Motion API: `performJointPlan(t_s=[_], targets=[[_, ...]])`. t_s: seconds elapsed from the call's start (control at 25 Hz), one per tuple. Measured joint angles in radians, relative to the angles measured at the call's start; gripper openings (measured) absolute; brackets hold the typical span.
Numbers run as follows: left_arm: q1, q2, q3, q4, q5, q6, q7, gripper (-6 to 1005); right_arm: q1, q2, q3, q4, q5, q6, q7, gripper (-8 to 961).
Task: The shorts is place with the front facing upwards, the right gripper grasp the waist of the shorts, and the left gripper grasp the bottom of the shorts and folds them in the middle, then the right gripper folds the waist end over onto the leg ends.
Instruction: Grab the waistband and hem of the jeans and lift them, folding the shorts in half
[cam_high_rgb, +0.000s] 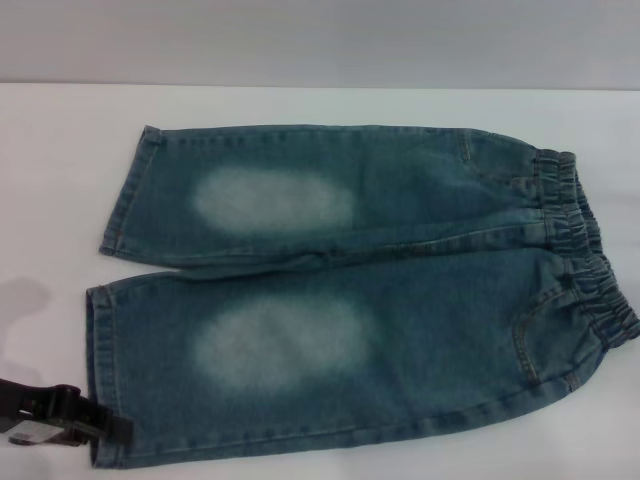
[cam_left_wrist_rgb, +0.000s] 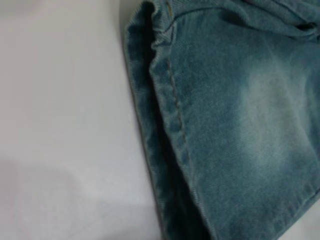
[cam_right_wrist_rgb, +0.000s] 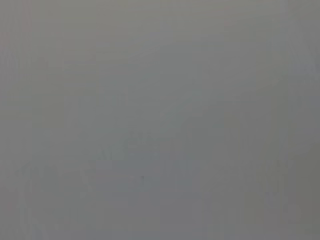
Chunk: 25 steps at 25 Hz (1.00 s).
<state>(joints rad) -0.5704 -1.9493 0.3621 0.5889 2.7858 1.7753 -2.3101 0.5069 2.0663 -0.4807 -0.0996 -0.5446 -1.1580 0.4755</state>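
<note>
While the shorts (cam_high_rgb: 350, 300) are lying spread flat and front-up on the white table (cam_high_rgb: 50, 200), no fold is showing anywhere in the denim, so the task is judged to be sitting at its very beginning. The waist of the shorts (cam_high_rgb: 585, 255) is lying toward the robot's right side, its gathered elastic band untouched. The bottom of the shorts (cam_high_rgb: 105, 330) is pointing toward the robot's left, with both hemmed cuffs lying flat and the two legs slightly parted.

In the head view the left gripper (cam_high_rgb: 100, 430) is reaching in low from the left edge, with its black tip touching or just beside the near leg's hem corner. Whether its claw is apart, together or clamped on cloth cannot be told; the tip is merging with the dark hem. The left wrist view is looking closely at that same cuff (cam_left_wrist_rgb: 170, 125), showing its orange stitch line and the open leg mouth, but none of the gripper's own parts.

The right gripper is not appearing in any view, and the right wrist view is showing only a blank grey field.

Everything is remaining to be done: both grasps, the lengthwise fold down the middle, and the carrying of the waist over onto the leg ends.
</note>
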Motion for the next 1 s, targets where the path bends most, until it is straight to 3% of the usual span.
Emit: performJointPlan(t_s=[0.16,0.4,0.6,0.64,0.68,0.76,0.8,0.84,0.88,1.0], targets=[[0.000,-0.003,0.009,0.015,0.000,-0.005,-0.006,205,-0.003,0.000,0.004,0.000,0.002,0.000,0.000,654],[0.005,-0.003,0.012,0.017,0.000,-0.014,-0.038,99,-0.008,0.000,0.007,0.000,0.004,0.000,0.000,654],[-0.002,-0.005,0.012,0.020,-0.008,-0.026,-0.046,11,-0.025,-0.011,-0.027,-0.030,-0.077,0.000,0.120,654],[-0.008,-0.006,0.011,0.020,-0.012,-0.027,-0.046,11,-0.044,-0.025,-0.040,-0.074,-0.171,-0.001,0.251,654],[-0.013,-0.008,0.010,0.020,-0.016,-0.027,-0.047,10,-0.044,-0.025,-0.040,-0.074,-0.171,-0.001,0.251,654],[-0.030,-0.010,0.009,0.021,-0.031,-0.028,-0.053,9,-0.060,-0.049,-0.049,-0.125,-0.269,-0.002,0.379,654],[-0.039,-0.010,0.008,0.022,-0.044,-0.030,-0.058,9,-0.068,-0.063,-0.054,-0.156,-0.329,-0.005,0.453,654],[-0.048,-0.005,0.007,0.022,-0.074,-0.032,-0.072,9,-0.081,-0.091,-0.062,-0.221,-0.464,-0.014,0.603,654],[-0.048,-0.005,0.007,0.022,-0.074,-0.032,-0.072,9,-0.081,-0.091,-0.062,-0.221,-0.464,-0.014,0.603,654],[-0.066,0.014,0.007,0.023,-0.128,-0.033,-0.092,9,-0.093,-0.149,-0.070,-0.321,-0.716,-0.046,0.885,654]])
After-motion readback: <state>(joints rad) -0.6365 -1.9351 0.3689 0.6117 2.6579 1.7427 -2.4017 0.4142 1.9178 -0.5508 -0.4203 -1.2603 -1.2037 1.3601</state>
